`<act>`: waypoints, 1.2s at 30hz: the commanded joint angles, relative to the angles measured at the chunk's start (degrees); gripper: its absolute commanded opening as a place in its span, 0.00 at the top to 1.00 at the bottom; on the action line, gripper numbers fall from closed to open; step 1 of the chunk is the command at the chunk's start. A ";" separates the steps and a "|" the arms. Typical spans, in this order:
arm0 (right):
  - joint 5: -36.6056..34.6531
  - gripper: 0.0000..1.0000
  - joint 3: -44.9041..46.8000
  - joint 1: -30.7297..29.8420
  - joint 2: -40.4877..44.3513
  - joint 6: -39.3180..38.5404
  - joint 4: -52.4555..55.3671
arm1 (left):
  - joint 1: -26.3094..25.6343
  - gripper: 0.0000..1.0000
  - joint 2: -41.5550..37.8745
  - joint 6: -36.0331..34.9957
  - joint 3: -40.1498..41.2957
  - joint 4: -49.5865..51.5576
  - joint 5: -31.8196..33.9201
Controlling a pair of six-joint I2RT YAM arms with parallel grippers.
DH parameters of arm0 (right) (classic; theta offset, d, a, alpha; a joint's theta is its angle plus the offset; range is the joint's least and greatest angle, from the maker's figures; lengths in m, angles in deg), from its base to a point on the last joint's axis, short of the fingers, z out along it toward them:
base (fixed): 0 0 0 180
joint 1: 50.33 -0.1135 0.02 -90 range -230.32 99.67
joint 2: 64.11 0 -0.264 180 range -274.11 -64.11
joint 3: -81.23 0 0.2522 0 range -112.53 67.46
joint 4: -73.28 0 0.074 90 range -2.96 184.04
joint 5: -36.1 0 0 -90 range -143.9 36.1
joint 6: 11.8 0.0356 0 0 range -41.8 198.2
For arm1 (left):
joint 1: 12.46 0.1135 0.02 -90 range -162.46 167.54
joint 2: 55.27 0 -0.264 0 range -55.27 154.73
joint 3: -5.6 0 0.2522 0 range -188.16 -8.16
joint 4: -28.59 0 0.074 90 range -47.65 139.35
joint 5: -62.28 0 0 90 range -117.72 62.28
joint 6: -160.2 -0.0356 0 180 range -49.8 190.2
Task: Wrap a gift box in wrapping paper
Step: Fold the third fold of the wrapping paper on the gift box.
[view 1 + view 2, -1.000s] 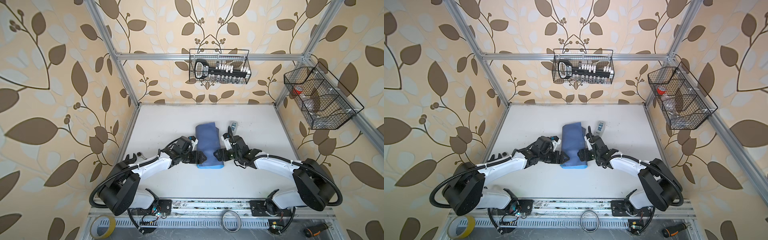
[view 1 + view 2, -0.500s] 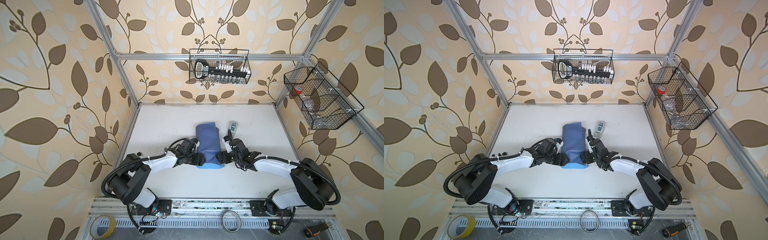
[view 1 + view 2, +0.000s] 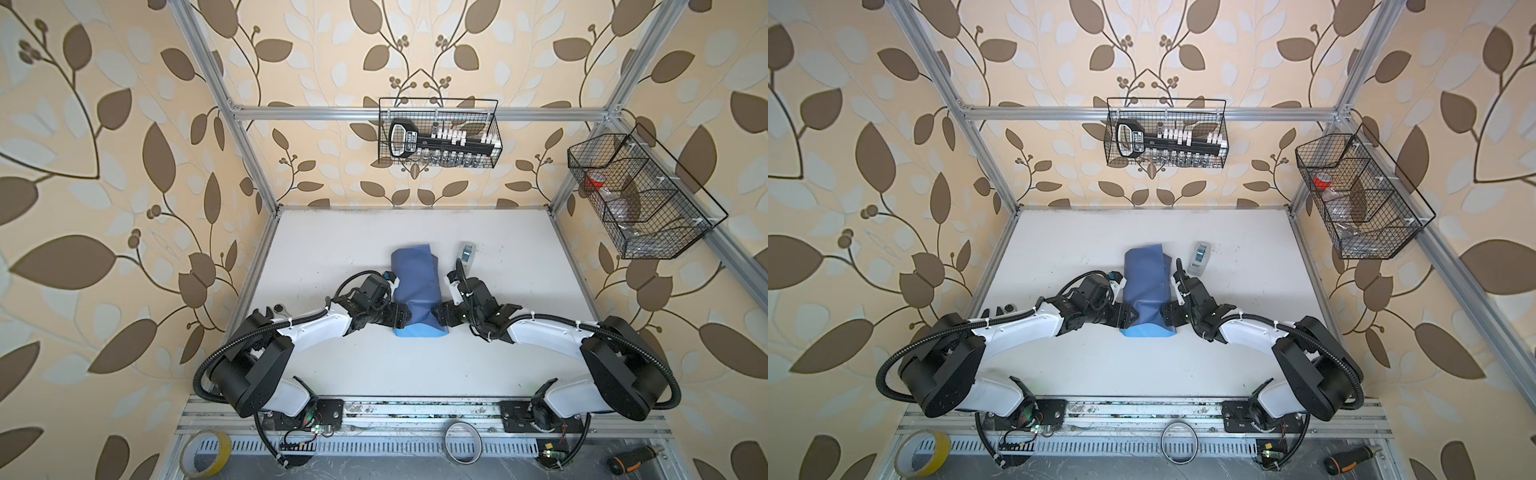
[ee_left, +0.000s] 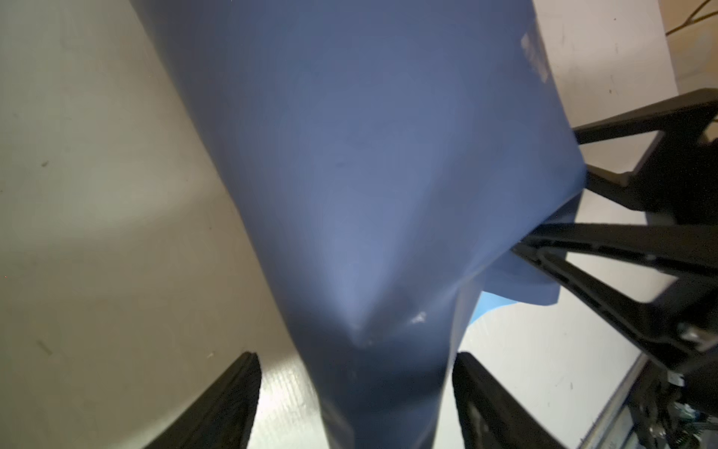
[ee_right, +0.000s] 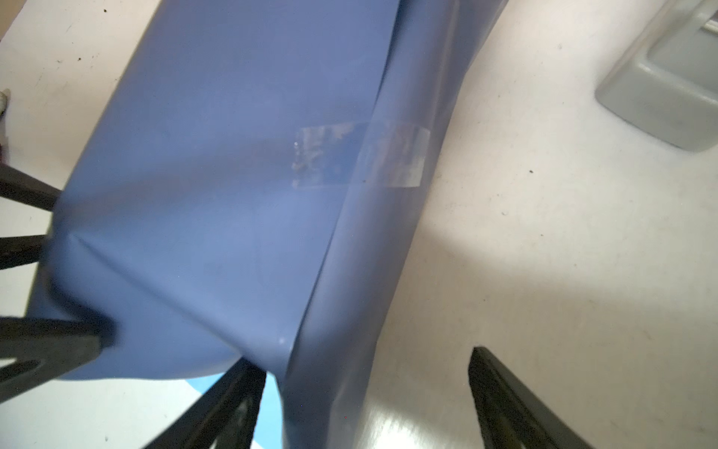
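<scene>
Left gripper (image 3: 404, 319) spread open, fingers (image 4: 233, 396) straddling end of wrapping paper (image 3: 415, 282), with gap on one side. Right gripper (image 3: 437, 318) likewise spread open on opposite side. One finger (image 5: 233, 392) rests against paper's corner, other stands apart. Paper folded into dark-blue tube on white table (image 3: 374, 374), just beside tape dispenser (image 3: 467, 252), between dispenser and left gripper. Right gripper near dispenser, toward robot bases. Light-blue face shows at tube end farthest from dispenser. Clear tape strip (image 5: 361, 155) crosses seam. Gift box not visible; paper covers it.
</scene>
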 commanded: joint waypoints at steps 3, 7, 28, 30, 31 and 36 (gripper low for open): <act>-1.57 0.17 1.14 -0.91 -0.49 -0.23 -1.14 | 0.01 0.25 2.33 -1.92 -0.35 -1.08 3.28; -4.65 0.19 1.71 -2.13 -0.16 -0.41 -1.35 | 0.01 0.30 3.78 -0.92 -0.33 -2.17 3.78; -14.75 0.48 3.18 -7.51 -2.17 2.35 -5.12 | -2.85 0.44 4.73 4.80 -0.18 -2.10 9.07; -15.30 0.50 3.88 -7.89 -1.87 3.05 -5.57 | -3.47 0.46 4.65 6.11 -0.29 -1.74 10.22; -15.58 0.52 4.15 -8.06 -1.80 3.38 -5.87 | -3.68 0.46 4.60 6.69 -0.26 -1.64 10.59; -16.62 0.57 4.84 -8.70 -2.22 5.07 -6.86 | -5.47 0.47 4.96 7.64 -1.57 -0.69 12.02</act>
